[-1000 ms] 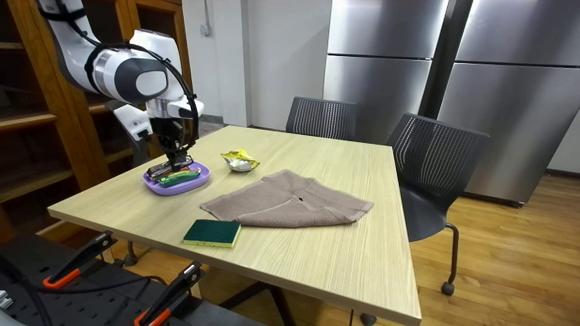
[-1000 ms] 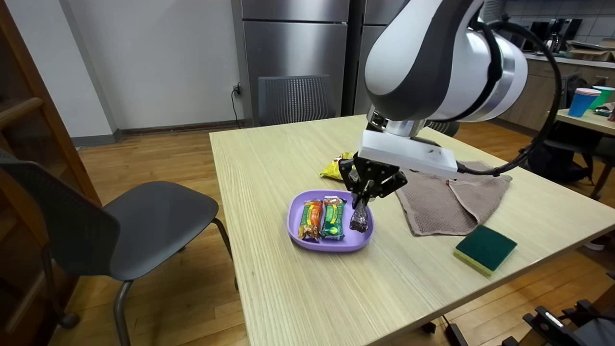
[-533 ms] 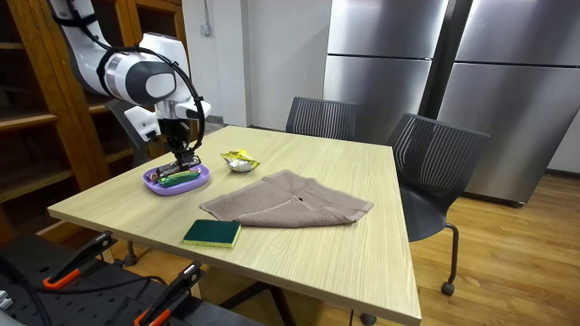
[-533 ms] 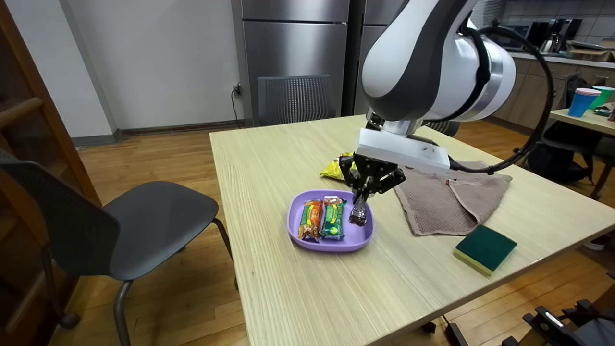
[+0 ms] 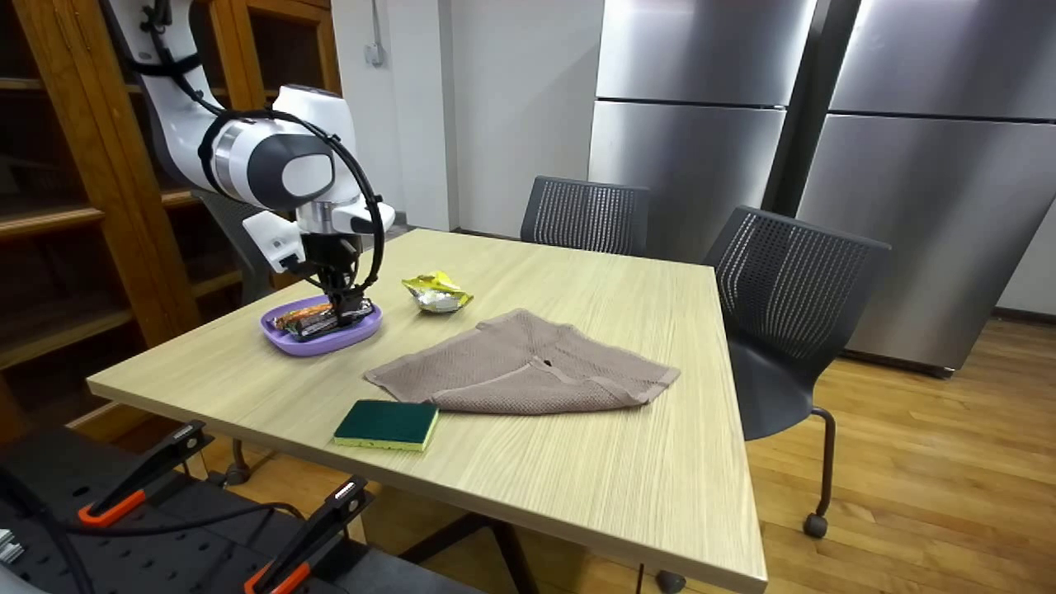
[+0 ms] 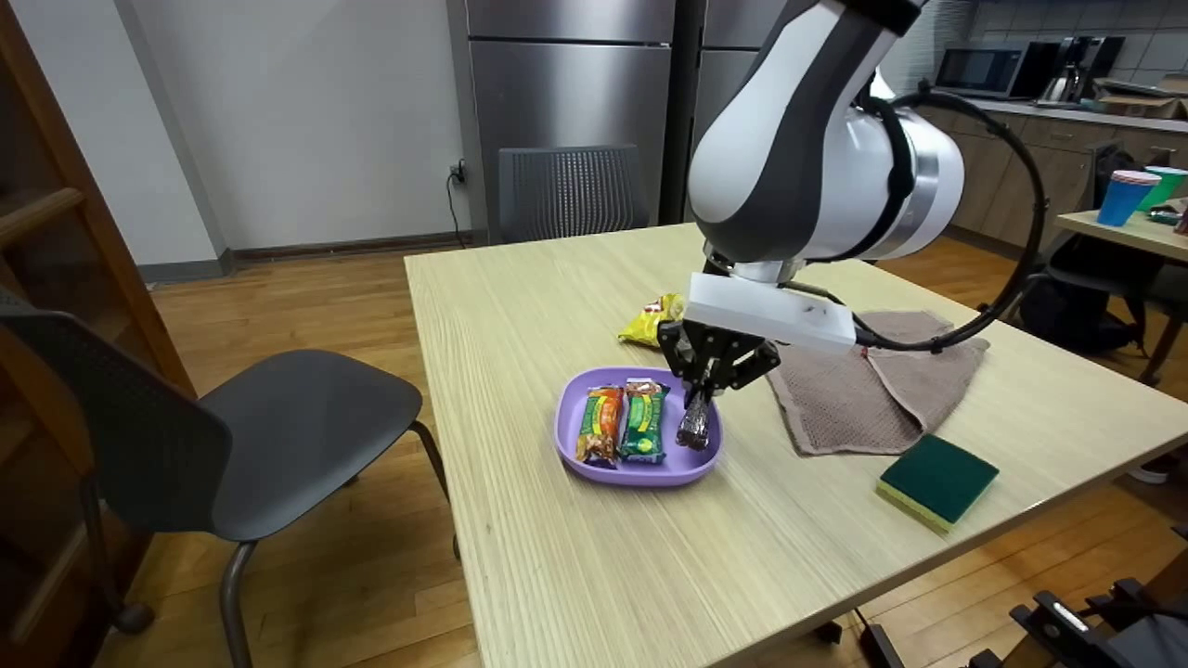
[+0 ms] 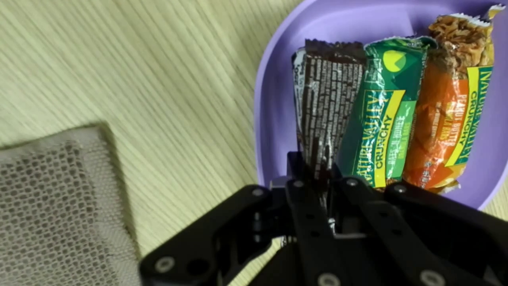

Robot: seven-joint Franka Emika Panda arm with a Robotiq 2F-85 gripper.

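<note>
1. In an exterior view, the tool point(image 6: 701, 388) points down over the tray point(image 6: 640, 479), pinching the brown bar point(image 6: 693, 429) above its right part. Compared with half a second ago, tool and bar sit lower, and the arm point(image 6: 775, 167) has shifted left in the picture, uncovering more of the microwave point(image 6: 979, 70). The green bar point(image 6: 643, 422) and orange bar point(image 6: 600, 423) lie side by side in the tray, unmoved.
2. In an exterior view, the arm stands lower and farther right than a second ago. Then the brown bar was behind the green bar; now it hides most of it, the orange bar showing behind. The bag point(image 5: 439, 293), cloth point(image 5: 528, 363) and sponge point(image 5: 385, 424) have stayed put on the worktop point(image 5: 652, 305).
3. In the wrist view, the tool clasps the brown bar across its width. The visible part lies within the tray's rim, just beside the green bar; whether it touches the tray's floor, I cannot tell.
</note>
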